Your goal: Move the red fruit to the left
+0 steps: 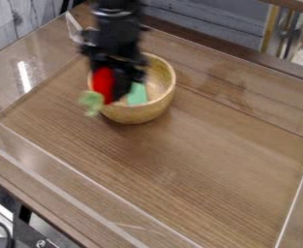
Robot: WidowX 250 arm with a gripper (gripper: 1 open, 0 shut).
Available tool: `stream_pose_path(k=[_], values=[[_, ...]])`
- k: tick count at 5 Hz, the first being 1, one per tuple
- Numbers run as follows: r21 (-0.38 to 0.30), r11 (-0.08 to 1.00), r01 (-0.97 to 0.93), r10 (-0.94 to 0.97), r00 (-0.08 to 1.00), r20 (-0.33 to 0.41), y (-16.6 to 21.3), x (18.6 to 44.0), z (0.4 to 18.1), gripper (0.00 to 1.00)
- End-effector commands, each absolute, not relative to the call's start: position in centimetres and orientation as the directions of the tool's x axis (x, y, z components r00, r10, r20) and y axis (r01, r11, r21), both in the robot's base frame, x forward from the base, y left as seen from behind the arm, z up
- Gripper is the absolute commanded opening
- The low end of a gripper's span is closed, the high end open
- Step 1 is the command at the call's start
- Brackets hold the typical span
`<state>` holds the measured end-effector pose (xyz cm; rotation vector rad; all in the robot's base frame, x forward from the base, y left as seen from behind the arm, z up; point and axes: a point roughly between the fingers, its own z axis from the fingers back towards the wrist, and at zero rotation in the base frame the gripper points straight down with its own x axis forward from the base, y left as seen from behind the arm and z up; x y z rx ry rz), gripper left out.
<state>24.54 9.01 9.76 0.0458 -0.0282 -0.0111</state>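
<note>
Fruit point(105, 83) before bowl's point(163, 94) left rim
</note>
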Motion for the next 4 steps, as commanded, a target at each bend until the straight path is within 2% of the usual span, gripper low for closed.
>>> stream_pose_path(k=[1, 4], values=[[0.05, 0.998, -0.044, 0.041, 0.997, 0.058, 11.4, 24.3, 9.4, 0.0], [0.046, 0.99, -0.13, 0.127, 0.991, 0.048, 16.8, 23.3, 6.5, 0.0]])
